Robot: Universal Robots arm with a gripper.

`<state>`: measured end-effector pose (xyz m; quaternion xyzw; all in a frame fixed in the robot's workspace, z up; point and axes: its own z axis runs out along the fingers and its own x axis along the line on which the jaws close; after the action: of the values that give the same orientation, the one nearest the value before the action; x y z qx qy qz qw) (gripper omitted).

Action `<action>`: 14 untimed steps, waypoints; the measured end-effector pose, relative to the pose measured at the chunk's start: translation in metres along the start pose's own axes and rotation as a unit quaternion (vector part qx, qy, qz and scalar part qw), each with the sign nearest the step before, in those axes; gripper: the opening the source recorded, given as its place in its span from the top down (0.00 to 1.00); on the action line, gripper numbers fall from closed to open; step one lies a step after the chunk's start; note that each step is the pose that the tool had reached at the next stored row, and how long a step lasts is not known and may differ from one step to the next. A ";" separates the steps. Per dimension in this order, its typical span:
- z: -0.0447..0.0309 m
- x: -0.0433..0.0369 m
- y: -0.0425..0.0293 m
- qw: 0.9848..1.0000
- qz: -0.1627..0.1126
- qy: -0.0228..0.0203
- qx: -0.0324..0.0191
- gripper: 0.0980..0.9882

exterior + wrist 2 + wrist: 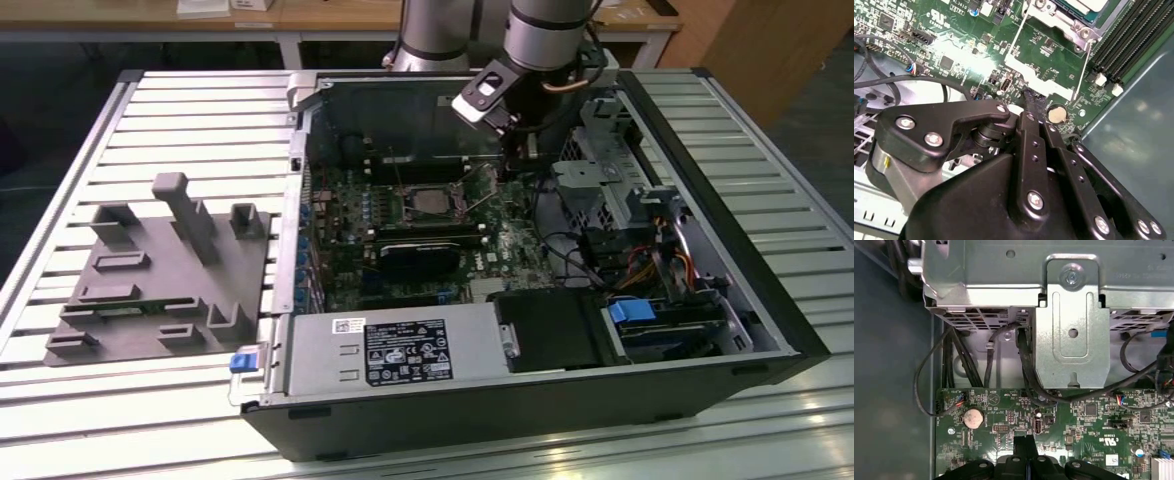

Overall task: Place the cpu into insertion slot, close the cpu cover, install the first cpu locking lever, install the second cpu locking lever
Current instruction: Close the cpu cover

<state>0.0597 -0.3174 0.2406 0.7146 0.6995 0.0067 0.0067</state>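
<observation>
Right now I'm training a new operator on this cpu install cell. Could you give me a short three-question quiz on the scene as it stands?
1. True or false: the cpu lies on the grey fixture outside the computer case.
2. Where is the gripper? A: over the grey fixture. B: inside the computer case, above the green motherboard. C: outside the case altogether.
3. Fill in: in the exterior view, the grey fixture stands on the case's ____ side.

Key: 1 false, the cpu sits in the insertion slot. 2 B. 3 left.
</observation>
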 end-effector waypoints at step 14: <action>0.0036 0.0001 0.0016 0.998 0.000 -0.001 0.061 1.00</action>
<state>0.0614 -0.3173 0.2370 0.7136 0.6986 -0.0370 -0.0362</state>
